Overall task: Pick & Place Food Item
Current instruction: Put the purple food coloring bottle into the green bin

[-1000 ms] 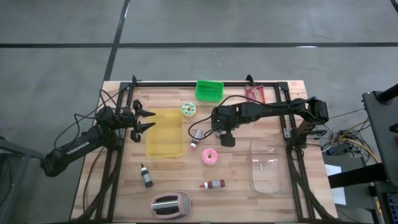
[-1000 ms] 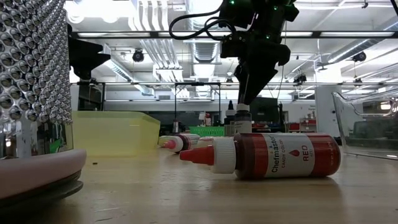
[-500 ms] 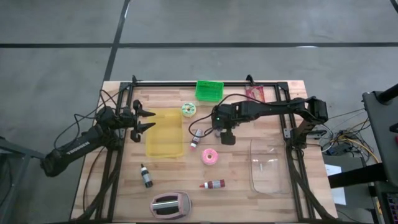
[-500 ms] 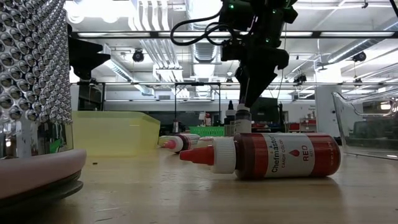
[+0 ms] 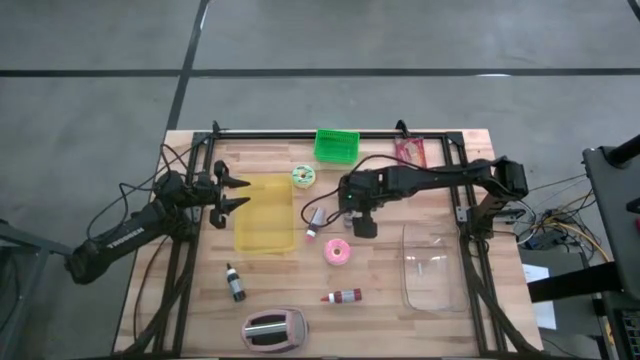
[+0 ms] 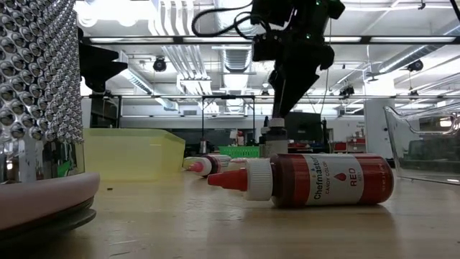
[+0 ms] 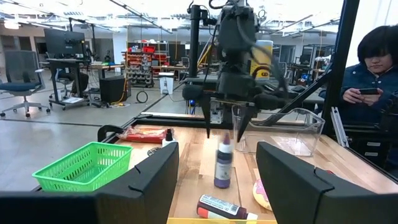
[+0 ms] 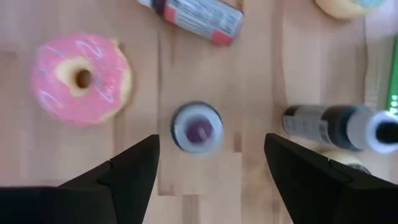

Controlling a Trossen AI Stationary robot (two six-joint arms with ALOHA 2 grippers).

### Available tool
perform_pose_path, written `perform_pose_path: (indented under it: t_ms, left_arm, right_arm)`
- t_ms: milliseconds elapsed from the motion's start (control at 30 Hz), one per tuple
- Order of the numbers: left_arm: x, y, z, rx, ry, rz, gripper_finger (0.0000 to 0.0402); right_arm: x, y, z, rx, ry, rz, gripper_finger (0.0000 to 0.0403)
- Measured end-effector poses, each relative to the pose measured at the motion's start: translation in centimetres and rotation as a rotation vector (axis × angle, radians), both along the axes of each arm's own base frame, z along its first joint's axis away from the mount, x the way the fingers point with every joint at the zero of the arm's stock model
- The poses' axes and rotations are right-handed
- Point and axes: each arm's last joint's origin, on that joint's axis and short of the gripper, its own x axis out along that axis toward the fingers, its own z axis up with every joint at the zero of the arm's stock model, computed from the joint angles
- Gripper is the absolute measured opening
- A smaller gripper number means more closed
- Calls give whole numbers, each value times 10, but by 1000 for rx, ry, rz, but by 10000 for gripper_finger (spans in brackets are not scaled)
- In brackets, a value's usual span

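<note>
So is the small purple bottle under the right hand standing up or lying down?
Upright. The purple bottle stands cap-up in the left wrist view, and the right wrist view looks straight down on its round cap between the open right hand.

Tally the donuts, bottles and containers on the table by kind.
Donuts: 3, pink donut, green donut, dark-iced donut
Bottles: 5, upright bottle, two lying bottles, black bottle, red bottle
Containers: 3, green basket, yellow bin, clear tub
Total: 11

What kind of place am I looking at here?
Most likely a robotics lab or workshop: a wooden table framed by two robot arms, exposed ceiling ducts overhead, and desks with an office chair and equipment shelves behind.
</note>
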Motion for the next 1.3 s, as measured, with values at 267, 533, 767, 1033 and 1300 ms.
perform_pose_path:
  t_ms: [267,533,767,1033,1300]
  left_arm:
    - [0,0,0,0,0,0,223]
    - [0,0,0,1,0,-4,223]
    - [0,0,0,1,0,-4,223]
    - [0,0,0,1,0,-4,223]
    - [0,0,0,1,0,-4,223]
  right_arm:
    - [1,7,3,18,0,23,264]
    - [2,7,1,24,-4,35,274]
    - [3,6,-1,33,-16,36,279]
    - [4,4,-6,38,-15,33,272]
    - [14,4,-31,59,73,66,263]
